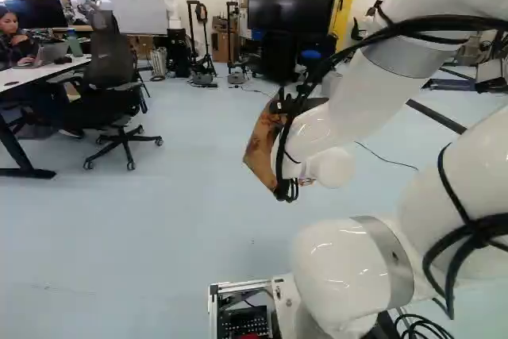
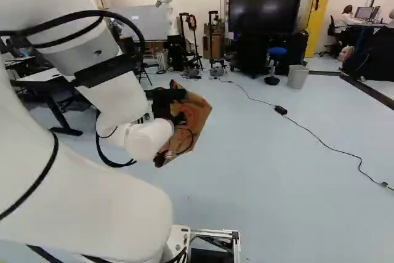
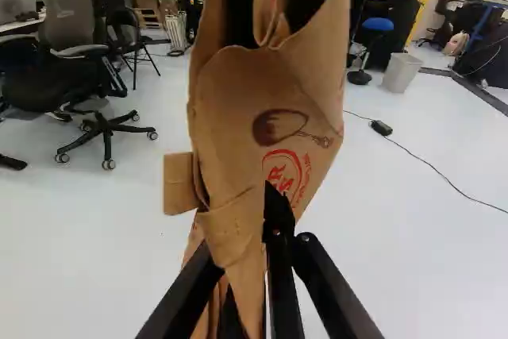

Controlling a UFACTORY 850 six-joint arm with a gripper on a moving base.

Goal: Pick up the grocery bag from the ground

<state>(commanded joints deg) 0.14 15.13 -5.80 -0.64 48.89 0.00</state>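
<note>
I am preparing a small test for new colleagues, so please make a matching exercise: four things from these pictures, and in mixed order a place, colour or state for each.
Things:
1. Paper grocery bag
2. Swivel chair
3. Round stool
4. Waste bin

Places, colours or states:
A. With a blue seat
B. Light grey, standing on the floor
C. Held between the fingers of the hand
D. Black, beside the desk at the left of the left base view

Right pairs: 1-C, 2-D, 3-A, 4-B
</note>
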